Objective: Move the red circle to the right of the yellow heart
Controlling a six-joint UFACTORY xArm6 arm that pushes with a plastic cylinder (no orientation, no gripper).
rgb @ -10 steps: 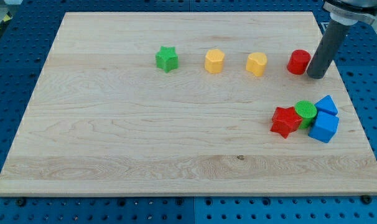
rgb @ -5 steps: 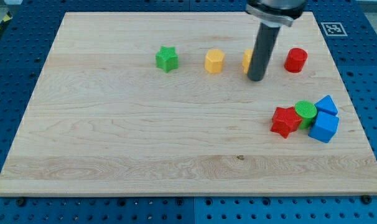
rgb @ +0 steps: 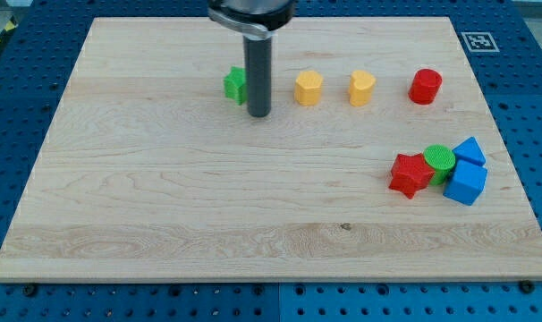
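— Blue pegboard peeks out all around the big wooden tabletop. What sits on it?

— Near the lower right, a blue block and a red star. Along the top, a red circle sits right of the yellow heart.

— What could go wrong?

— My tip could bump the green star just beside it.

— And the tool?

— It is only a rod. It holds nothing and cannot open. The red circle is far off to its right.

Circle right of heart, apart
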